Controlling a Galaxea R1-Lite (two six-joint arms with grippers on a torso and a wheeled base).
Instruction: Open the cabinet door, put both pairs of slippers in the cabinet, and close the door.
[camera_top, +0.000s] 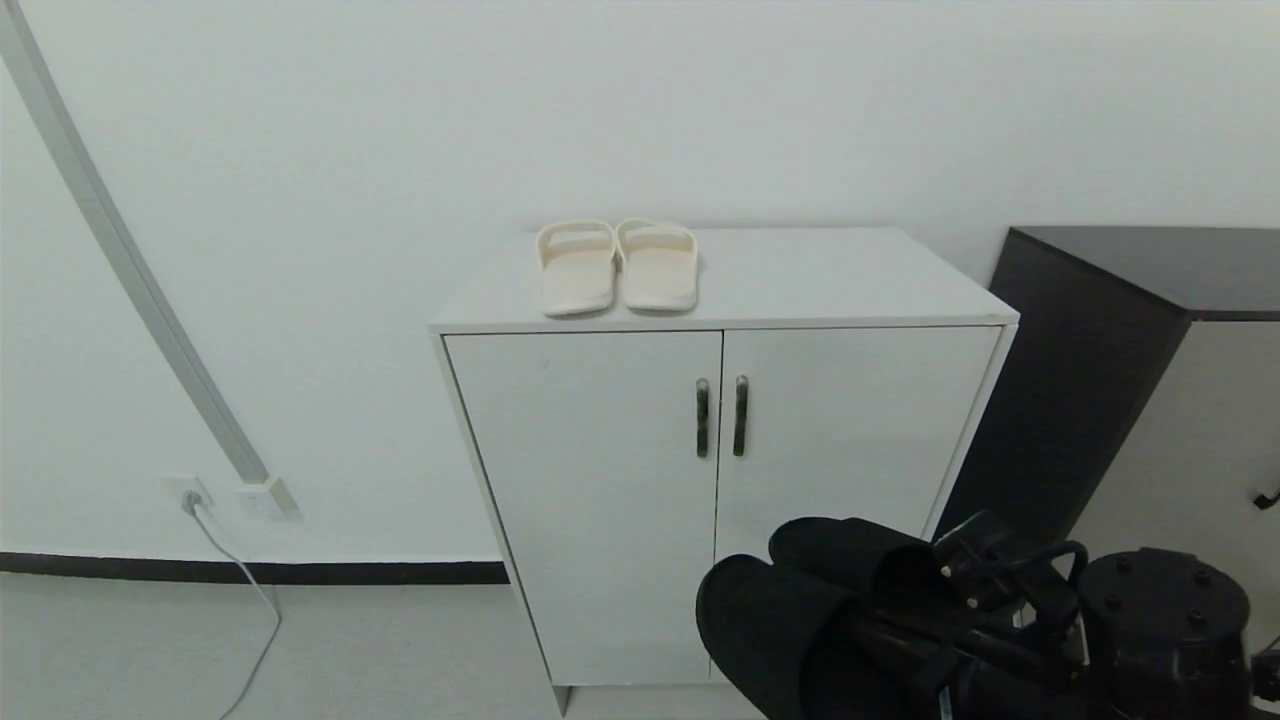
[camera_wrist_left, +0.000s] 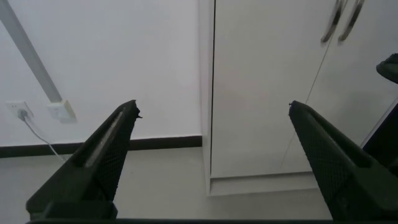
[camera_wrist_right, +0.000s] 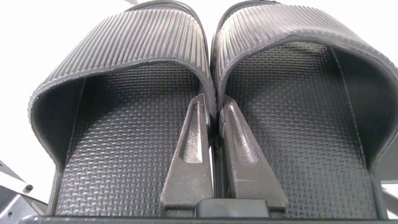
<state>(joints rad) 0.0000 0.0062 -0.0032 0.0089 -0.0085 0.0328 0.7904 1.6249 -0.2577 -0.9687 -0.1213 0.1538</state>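
Right wrist view: the right gripper (camera_wrist_right: 212, 106) is clamped on the black slippers (camera_wrist_right: 124, 149). Its fingers (camera_wrist_right: 189, 162) pinch the two inner walls together (soles side by side, toes away from the wrist). Head view places this pair low, before the right door (camera_top: 850, 430) of the cabinet (camera_top: 830, 275). The left gripper (camera_wrist_left: 212, 107) is spread apart and empty, facing the cabinet's lower left front near the floor (camera_wrist_left: 155, 180). The left door (camera_top: 590, 500) and the right door are shut. The handles (camera_top: 702, 417) are upright bars, long axis vertical, flanking the centre seam above both grippers. Judgement: the free left gripper should take a handle, closing across the bar. The white slippers (camera_top: 615, 265) lie on the cabinet top, left half, toes rearward.
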